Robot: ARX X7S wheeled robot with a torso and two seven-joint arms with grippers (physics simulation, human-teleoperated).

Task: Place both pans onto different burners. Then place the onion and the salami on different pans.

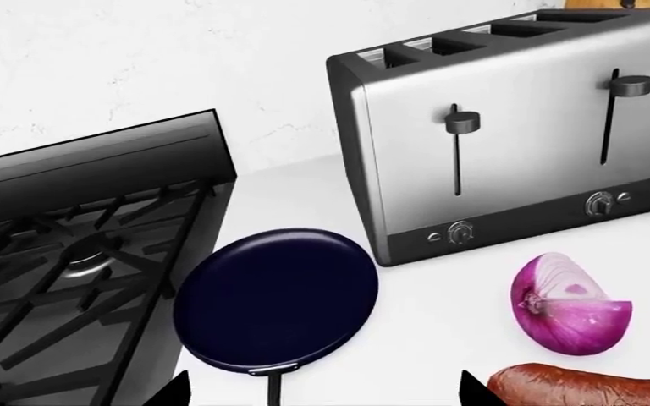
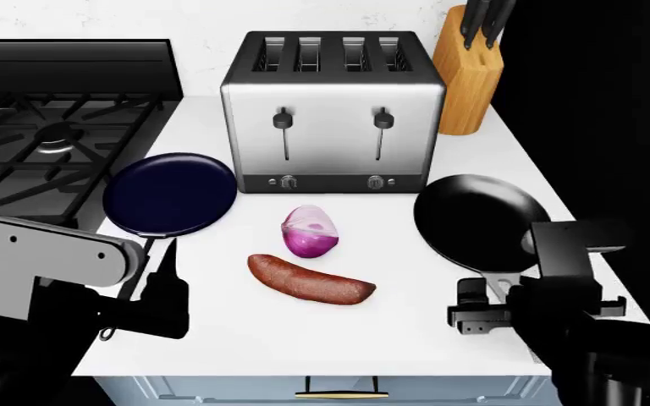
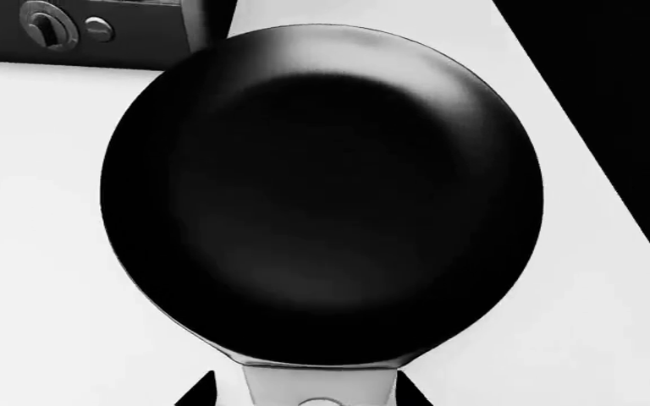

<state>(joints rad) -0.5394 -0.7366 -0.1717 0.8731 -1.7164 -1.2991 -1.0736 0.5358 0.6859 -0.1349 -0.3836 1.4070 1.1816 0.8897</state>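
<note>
The navy-blue pan (image 2: 170, 194) (image 1: 278, 300) lies on the white counter beside the stove. Its thin handle (image 1: 273, 387) runs back between the fingers of my left gripper (image 1: 325, 396) (image 2: 167, 283), which is open and well clear of it on both sides. The glossy black pan (image 2: 477, 216) (image 3: 325, 194) lies at the counter's right. My right gripper (image 3: 305, 393) (image 2: 486, 306) is open, straddling its grey handle (image 3: 319, 385). The onion (image 2: 309, 230) (image 1: 568, 304) and the salami (image 2: 308, 279) (image 1: 596, 387) lie mid-counter between the pans. A burner (image 2: 54, 135) (image 1: 88, 254) sits under the grates.
A silver four-slot toaster (image 2: 331, 110) (image 1: 506, 127) (image 3: 77, 34) stands behind the onion. A wooden knife block (image 2: 469, 72) is at the back right. The stove's back panel (image 2: 71, 63) rises at the left. The counter's right edge (image 2: 574, 211) drops into darkness.
</note>
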